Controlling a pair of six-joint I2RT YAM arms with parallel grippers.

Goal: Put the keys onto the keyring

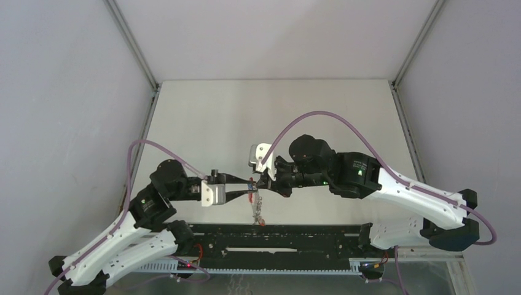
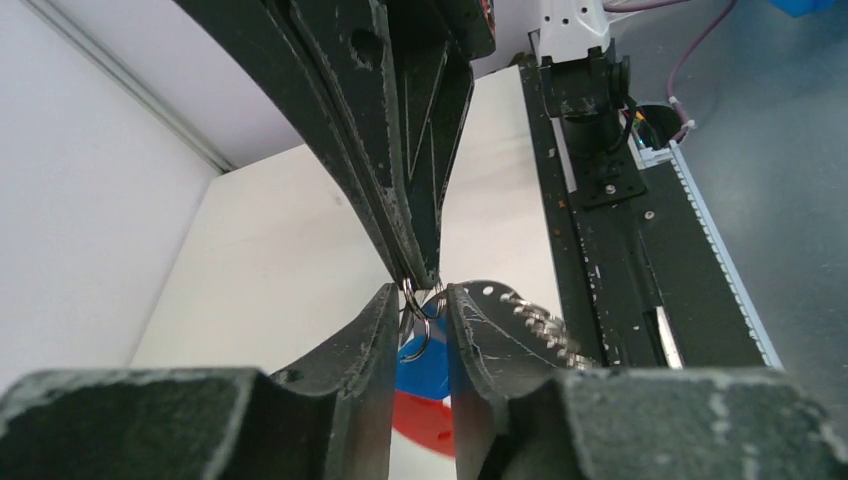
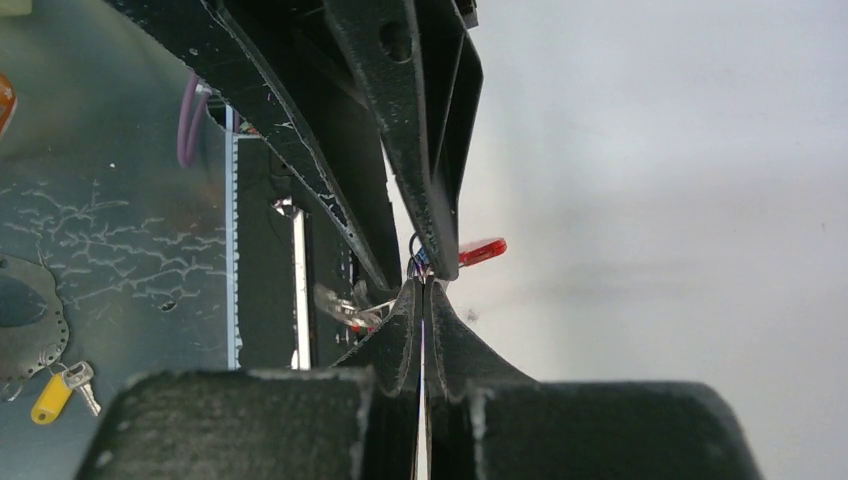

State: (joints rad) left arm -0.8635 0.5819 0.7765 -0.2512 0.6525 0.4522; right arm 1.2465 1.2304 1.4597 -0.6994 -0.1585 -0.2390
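Both grippers meet above the table's near middle. My right gripper (image 1: 258, 182) (image 3: 422, 283) is shut on a silver ring of the keyring (image 1: 258, 209), whose chain of rings (image 2: 540, 318) hangs down to a red end (image 1: 262, 223). My left gripper (image 1: 248, 186) (image 2: 422, 292) faces it, jaws a little apart, with a small silver ring (image 2: 416, 322) spanning the gap at its tips. The keys hang just behind: a blue tag (image 2: 430, 368) and a red tag (image 2: 428, 420) (image 3: 482, 250). Their metal blades are hidden.
A black rail (image 1: 282, 239) (image 2: 620, 250) runs along the table's near edge, right under the hanging chain. A key with a yellow tag (image 3: 58, 392) lies on the dark floor beyond that edge. Grey walls close the table's sides and back.
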